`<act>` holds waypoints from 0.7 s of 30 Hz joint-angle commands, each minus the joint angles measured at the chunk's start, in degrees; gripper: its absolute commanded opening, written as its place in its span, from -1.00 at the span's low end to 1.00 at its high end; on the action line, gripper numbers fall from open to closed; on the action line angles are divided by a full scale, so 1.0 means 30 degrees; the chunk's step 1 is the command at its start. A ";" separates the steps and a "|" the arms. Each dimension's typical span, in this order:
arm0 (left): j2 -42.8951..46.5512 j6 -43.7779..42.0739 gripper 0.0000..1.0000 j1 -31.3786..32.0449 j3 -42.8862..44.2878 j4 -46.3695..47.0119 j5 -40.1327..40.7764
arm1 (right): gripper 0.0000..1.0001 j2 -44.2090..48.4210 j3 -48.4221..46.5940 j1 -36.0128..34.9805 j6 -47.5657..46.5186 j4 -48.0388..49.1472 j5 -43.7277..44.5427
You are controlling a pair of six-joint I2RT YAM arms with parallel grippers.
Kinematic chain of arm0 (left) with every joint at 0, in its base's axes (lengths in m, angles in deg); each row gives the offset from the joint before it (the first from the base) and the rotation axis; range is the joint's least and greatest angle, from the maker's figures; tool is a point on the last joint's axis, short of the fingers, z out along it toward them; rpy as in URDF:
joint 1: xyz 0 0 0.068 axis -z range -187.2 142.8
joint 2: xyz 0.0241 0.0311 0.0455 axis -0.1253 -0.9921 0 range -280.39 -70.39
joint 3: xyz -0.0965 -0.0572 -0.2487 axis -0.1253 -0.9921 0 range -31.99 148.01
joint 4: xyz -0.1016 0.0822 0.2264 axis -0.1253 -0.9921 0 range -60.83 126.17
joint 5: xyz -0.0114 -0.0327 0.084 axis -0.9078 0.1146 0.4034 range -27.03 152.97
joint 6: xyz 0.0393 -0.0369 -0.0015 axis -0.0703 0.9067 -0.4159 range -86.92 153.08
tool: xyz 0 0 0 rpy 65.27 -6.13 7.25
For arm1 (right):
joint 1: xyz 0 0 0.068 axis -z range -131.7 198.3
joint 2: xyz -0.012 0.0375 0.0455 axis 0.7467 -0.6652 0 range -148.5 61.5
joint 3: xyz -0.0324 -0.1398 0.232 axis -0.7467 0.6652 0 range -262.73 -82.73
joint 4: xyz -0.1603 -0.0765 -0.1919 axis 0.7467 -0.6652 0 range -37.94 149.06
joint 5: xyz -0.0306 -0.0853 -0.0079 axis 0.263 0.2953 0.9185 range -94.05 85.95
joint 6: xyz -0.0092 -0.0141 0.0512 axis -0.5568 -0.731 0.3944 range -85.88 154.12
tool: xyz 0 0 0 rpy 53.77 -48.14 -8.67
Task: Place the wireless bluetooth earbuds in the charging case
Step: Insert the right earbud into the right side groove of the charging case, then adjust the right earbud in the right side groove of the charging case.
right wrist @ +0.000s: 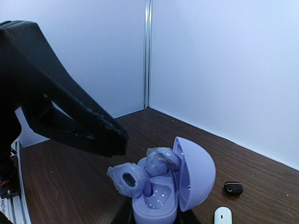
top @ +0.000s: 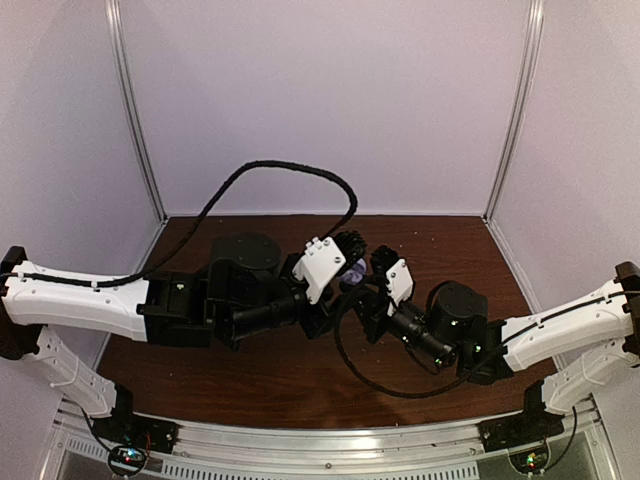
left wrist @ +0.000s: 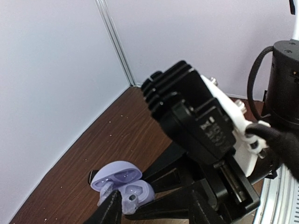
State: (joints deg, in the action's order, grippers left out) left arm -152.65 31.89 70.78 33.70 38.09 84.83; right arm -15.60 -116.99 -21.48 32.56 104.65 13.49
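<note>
- The right gripper is clamped on the base of the charging case. It holds the case with the lid tipped back and the wells facing up, likely so the other arm can load it.
- The case sits about midway between the desk's left and right edges, a little nearer the far edge. It is held well above the wood.
- The left gripper hovers just above the case, its jaws apart and nothing between them.
- One lavender earbud perches on the case's front rim, tilted and not seated. A second lavender earbud lies deeper, against the lid.
- The right wrist view best shows how the buds sit. It also shows a black earbud and a white object on the desk beside the case, toward the wall edge.
- From the left wrist, the right arm's body hides much of the scene.
- The top view gives only a speck of lavender, but it shows where the arms meet.
</note>
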 commanded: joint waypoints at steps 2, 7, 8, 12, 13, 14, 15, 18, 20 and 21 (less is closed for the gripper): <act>0.1206 -0.0802 0.14 0.0122 0.0114 0.0274 -0.0480 | -1.00 0.0272 0.0270 -0.0003 0.0520 0.0990 -0.0584; 0.2114 -0.0652 0.50 0.0105 0.0134 -0.0314 0.0779 | -1.00 0.0540 0.0731 -0.0002 0.0521 0.0745 -0.1308; 0.2364 -0.0507 0.64 -0.0050 0.0149 -0.0513 0.1234 | -1.00 0.0692 0.0848 -0.0002 0.0521 0.0634 -0.1518; 0.3663 -0.0091 0.93 -0.1564 0.0337 -0.2913 -0.0936 | -1.00 0.1548 0.1455 0.0083 0.0521 0.0152 -0.3463; 0.3960 -0.0169 0.95 -0.1925 0.0196 -0.3262 -0.1793 | -1.00 0.1778 0.1613 0.0111 0.0495 0.0082 -0.4062; 0.4192 -0.0311 0.95 -0.2263 0.0142 -0.3621 -0.2739 | -1.00 0.1993 0.1779 0.0169 0.0455 0.0071 -0.4880; 0.4312 -0.0446 0.95 -0.2488 0.0179 -0.4057 -0.4013 | -1.00 0.2222 0.1942 0.0224 0.0388 0.0081 -0.6215; 0.4032 -0.0863 0.95 -0.2646 0.0531 -0.5428 -0.6565 | -1.00 0.2666 0.2320 0.0510 0.0389 0.0149 -0.9340; 0.3597 -0.0816 0.95 -0.2646 0.0683 -0.5706 -0.8249 | -1.00 0.2787 0.2373 0.0654 0.0500 0.0114 -1.0855; 0.3469 -0.0732 0.96 -0.2642 0.0716 -0.5691 -0.8896 | -1.00 0.2790 0.2335 0.0691 0.0518 0.0009 -1.1336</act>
State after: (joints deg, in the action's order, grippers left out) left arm -140.22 30.40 62.60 34.36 24.71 71.63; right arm -8.48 -110.74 -20.23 33.43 104.69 -7.84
